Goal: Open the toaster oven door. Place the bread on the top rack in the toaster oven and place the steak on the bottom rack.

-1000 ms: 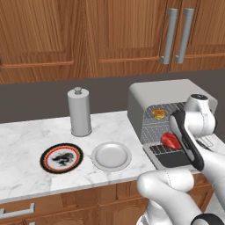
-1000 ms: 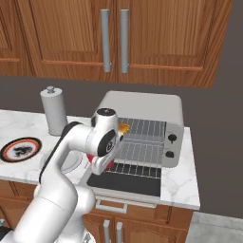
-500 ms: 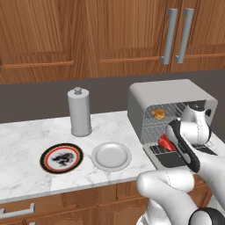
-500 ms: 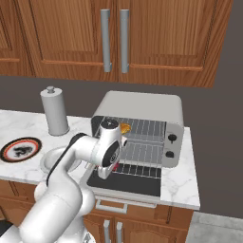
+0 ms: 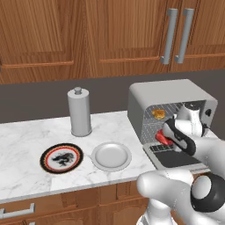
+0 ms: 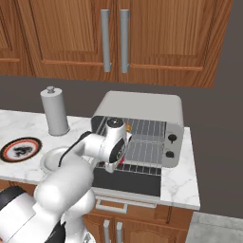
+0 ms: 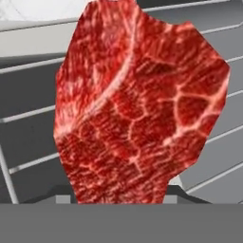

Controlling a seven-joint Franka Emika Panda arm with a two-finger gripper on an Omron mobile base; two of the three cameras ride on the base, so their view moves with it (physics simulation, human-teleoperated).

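In the hand view the steak [image 7: 137, 104] covers the claw's fingertips, so we cannot tell how they stand, and it hides most of the rack wires behind it. From the right, our own arm blocks the steak and the oven's [image 6: 142, 102] lower left opening. From the left, the arm covers part of the open door [image 5: 169, 159], and the bread [image 5: 158, 114] is too small for detail.

Brown wooden cabinets [image 5: 88, 35] with long grey bar handles [image 6: 114, 40] hang above a dark grey wall [image 5: 35, 99]. Below runs a white marble table [image 5: 26, 140], fronted by wooden drawers [image 5: 79, 206] with grey pulls; light grey floor [image 6: 220, 230] shows at the right.
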